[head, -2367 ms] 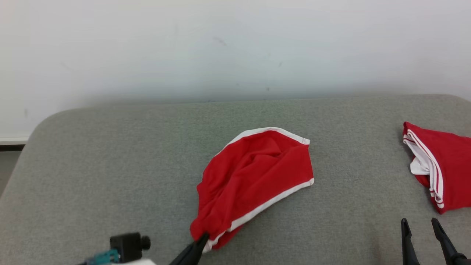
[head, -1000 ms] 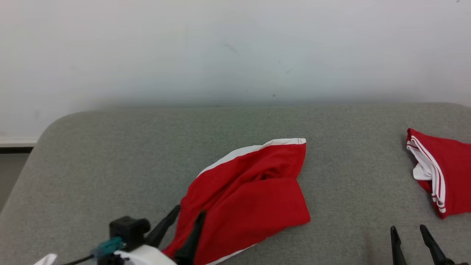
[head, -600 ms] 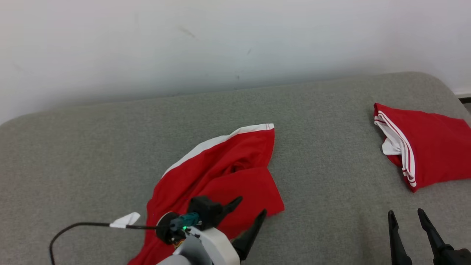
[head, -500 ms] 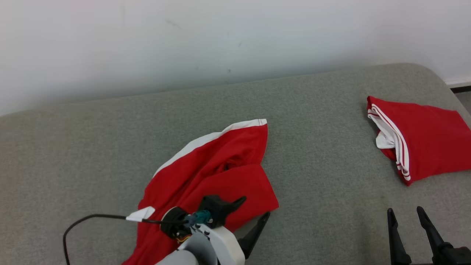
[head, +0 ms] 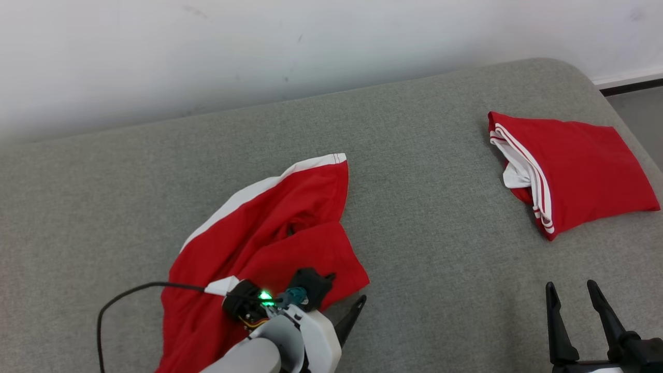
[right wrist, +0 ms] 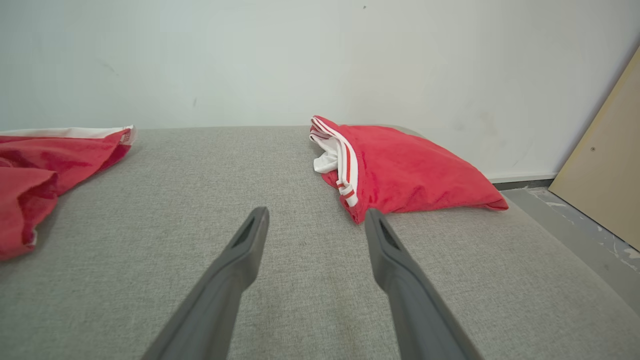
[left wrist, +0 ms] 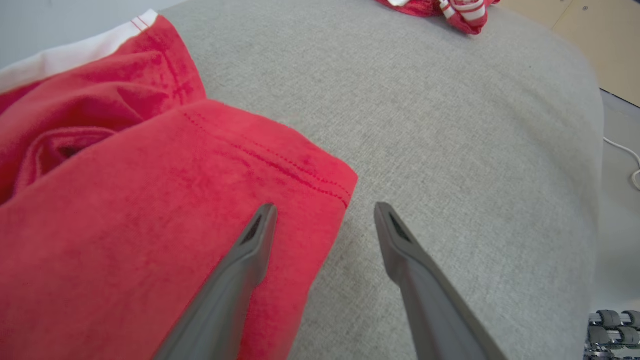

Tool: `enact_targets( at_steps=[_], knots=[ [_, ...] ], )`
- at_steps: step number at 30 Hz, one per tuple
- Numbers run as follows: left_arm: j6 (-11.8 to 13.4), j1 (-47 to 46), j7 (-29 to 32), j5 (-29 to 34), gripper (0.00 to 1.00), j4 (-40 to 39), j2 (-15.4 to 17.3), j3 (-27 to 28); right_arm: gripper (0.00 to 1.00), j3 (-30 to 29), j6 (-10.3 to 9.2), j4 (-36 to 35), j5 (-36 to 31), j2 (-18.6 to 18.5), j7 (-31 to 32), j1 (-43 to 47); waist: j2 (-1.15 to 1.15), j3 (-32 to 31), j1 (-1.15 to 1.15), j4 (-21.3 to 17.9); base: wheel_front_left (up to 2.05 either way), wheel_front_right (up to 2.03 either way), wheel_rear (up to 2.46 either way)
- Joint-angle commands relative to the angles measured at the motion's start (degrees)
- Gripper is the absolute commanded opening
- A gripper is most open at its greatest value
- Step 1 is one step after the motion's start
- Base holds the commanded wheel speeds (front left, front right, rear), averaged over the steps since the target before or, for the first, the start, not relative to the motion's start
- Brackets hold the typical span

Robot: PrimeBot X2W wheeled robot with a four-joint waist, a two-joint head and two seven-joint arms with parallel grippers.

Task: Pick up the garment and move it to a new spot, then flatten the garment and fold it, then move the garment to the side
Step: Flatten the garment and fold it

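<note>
A: Where's the garment (head: 269,228) lying rn?

B: It's lying crumpled on the grey cushion (head: 440,233), left of centre in the head view. It's red w/ a white band running along its far edge, and one flap is folding over the middle.

A: Left gripper (left wrist: 325,206)?

B: It's hovering at the garment's near-right corner, jaws standing wide apart, gripping nothing. In the left wrist view one finger is sitting over the red cloth and the other over bare cushion — the stitched hem corner is lying between them. Can't tell whether the tips are touching fabric.

A: And the right gripper (head: 570,284)?

B: Also spreading wide & holding nothing. It's sitting at the lower right over bare cushion, well apart from the garment, and it's pointing toward a second red piece (head: 575,166) — folded, w/ white stripes, lying near the cushion's far-right end.

A: Anything else?

B: A black cable (head: 140,285) is looping off the left wrist across the cushion, and a green light (head: 265,296) is glowing on that wrist. A white wall (head: 311,41) is standing behind.
</note>
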Motion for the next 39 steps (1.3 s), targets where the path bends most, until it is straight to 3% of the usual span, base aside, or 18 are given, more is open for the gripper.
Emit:
enact_targets(
  at_steps=[1,4,6,8,9,18,26,29,34,36,39],
  knots=[
    [-0.1,-0.6,-0.3,0.7,1.00,0.8,-0.2,-0.1,1.00,0.1,-0.13,-0.1,0.4,-0.2,-0.1,-0.6,0.00,0.1,-0.01,-0.2,0.00,0.00,0.00],
    [-0.3,-1.1,-0.6,0.4,1.00,2.7,-0.4,-0.3,1.00,0.2,-0.13,-0.1,0.6,-0.2,-0.1,-0.8,0.00,0.3,-0.01,-0.4,0.00,0.00,0.00],
    [-0.5,-1.5,-0.8,0.4,0.45,3.9,-0.6,-0.4,1.00,0.2,-0.13,-0.1,0.5,-0.2,-0.1,-0.9,0.00,0.4,-0.01,-0.5,0.00,0.00,0.00],
    [-0.9,-1.8,-1.4,0.0,0.06,4.8,-1.0,-0.3,1.00,0.1,-0.13,-0.1,0.4,-0.2,-0.1,-0.8,0.00,0.4,-0.01,-0.5,0.00,0.00,0.00],
    [-1.0,-1.9,-1.6,-0.2,0.00,5.3,-1.2,-0.3,1.00,0.0,-0.13,-0.1,0.3,-0.2,-0.1,-0.8,0.00,0.4,-0.01,-0.5,0.00,0.00,0.00],
    [-4.8,0.8,-2.6,-6.4,0.00,2.6,-3.1,2.4,1.00,-0.5,-0.13,0.2,-0.4,-0.2,-0.1,0.4,0.00,-1.0,-0.01,-0.3,0.00,0.00,0.00],
    [-9.8,6.0,5.4,-14.5,0.00,-9.9,-1.9,0.3,1.00,-1.0,-0.13,0.2,-1.0,-0.2,-0.1,1.1,0.00,-2.2,-0.01,0.1,0.00,0.00,0.00],
    [-9.2,6.0,6.4,-13.8,0.00,-11.6,-1.1,-0.2,1.00,-0.6,-0.13,0.3,-1.2,-0.2,-0.1,0.8,0.00,-2.2,-0.01,0.0,0.00,0.00,0.00],
    [-7.7,4.0,4.4,-9.7,0.00,-7.1,-1.9,-1.8,1.00,0.1,-0.13,0.4,-1.1,-0.2,-0.1,-0.2,0.00,-1.4,-0.01,-0.6,0.00,0.00,0.00],
    [-7.4,3.6,2.6,-8.5,0.25,-4.0,-2.7,-2.2,1.00,0.2,-0.13,0.4,-1.0,-0.2,-0.1,-0.4,0.00,-1.1,-0.01,-0.9,0.00,0.00,0.00],
    [-7.0,1.9,-0.7,-6.0,0.49,0.6,-3.8,-2.8,1.00,0.4,-0.13,0.4,-0.8,-0.2,-0.1,-0.4,0.00,-0.7,-0.01,-1.4,0.00,0.00,0.00]
  ],
)
